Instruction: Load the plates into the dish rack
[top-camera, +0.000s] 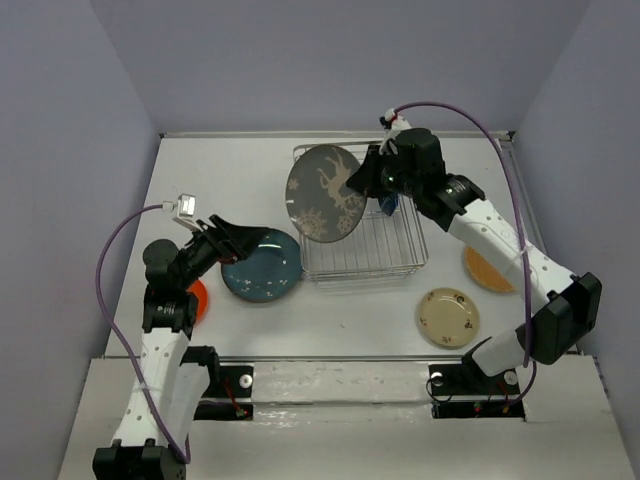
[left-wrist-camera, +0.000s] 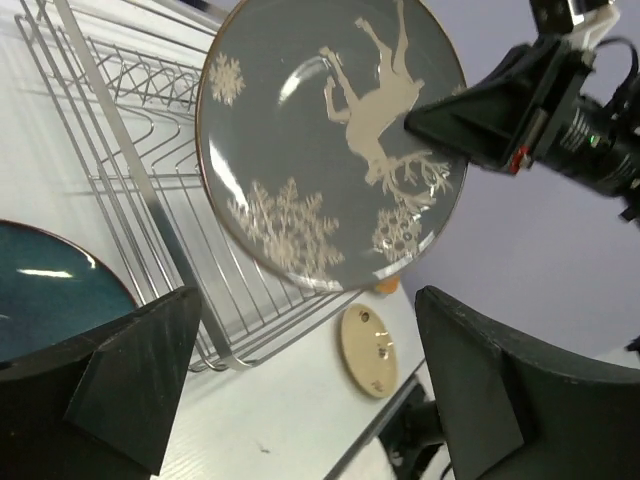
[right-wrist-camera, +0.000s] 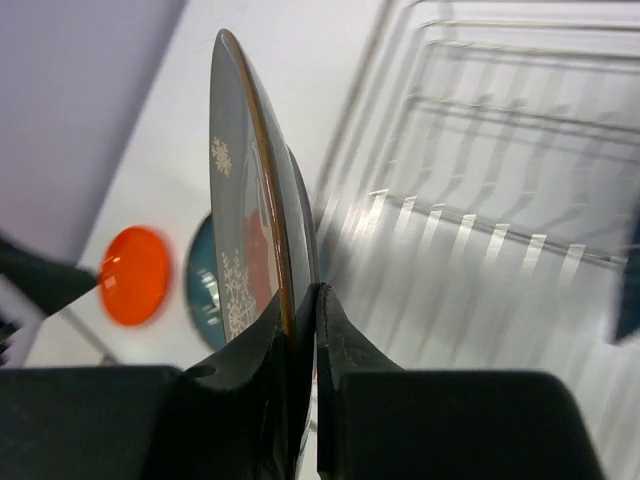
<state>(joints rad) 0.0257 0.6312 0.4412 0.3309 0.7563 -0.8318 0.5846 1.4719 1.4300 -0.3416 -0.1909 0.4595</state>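
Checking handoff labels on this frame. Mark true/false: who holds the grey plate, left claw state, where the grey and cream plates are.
1. The right claw grips the grey plate by its rim. True.
2. The left claw is shut on the teal plate. False: it is open and holds nothing.
3. The grey plate lies flat in the rack. False: it is held on edge at the rack's left side.
4. The cream plate lies on the table, outside the rack. True.

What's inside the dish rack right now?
Mostly bare wire shows in the dish rack, plus a dark-blue plate near its far side. The upright grey plate covers the rack's far-left part, so that area can't be checked.
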